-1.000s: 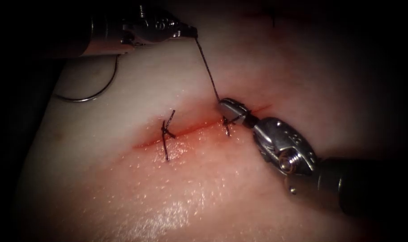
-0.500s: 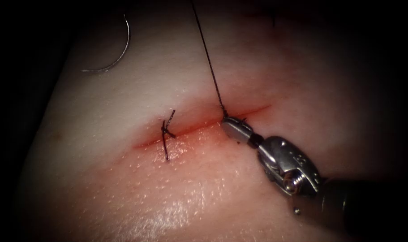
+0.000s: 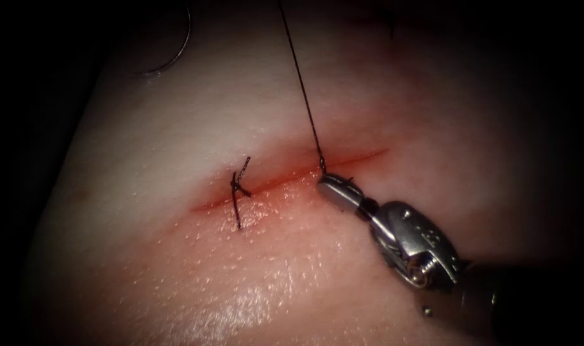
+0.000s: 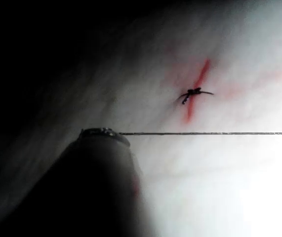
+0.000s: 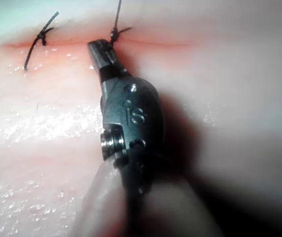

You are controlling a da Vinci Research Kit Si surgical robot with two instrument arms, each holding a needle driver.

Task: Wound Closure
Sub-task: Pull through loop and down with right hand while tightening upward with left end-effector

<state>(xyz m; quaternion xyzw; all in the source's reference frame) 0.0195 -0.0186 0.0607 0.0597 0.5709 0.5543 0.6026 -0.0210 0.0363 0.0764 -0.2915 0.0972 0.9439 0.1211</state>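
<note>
My right tool (image 3: 333,187) lies just below the cut (image 3: 285,182) with its jaws shut on the short end of the thread at a knot (image 5: 114,34) on the cut. From that knot the long thread (image 3: 301,86) runs taut upward. In the left wrist view the same thread (image 4: 205,133) comes straight out of my left tool (image 4: 103,133), which is shut on it. The curved needle (image 3: 184,48) lies free on the tissue (image 3: 176,269) far left of the cut, in no tool and not in the tissue.
A finished stitch (image 3: 240,189) with cut thread ends crosses the left part of the cut; it also shows as a dark knot (image 4: 192,92) on the red line. Red fluid stains the wet, glistening tissue along the cut.
My left tool went up out of the endoscope view, drawing the thread taut. The needle was dragged upward. My right tool slid slightly down and right, and the loop closed onto the cut.
</note>
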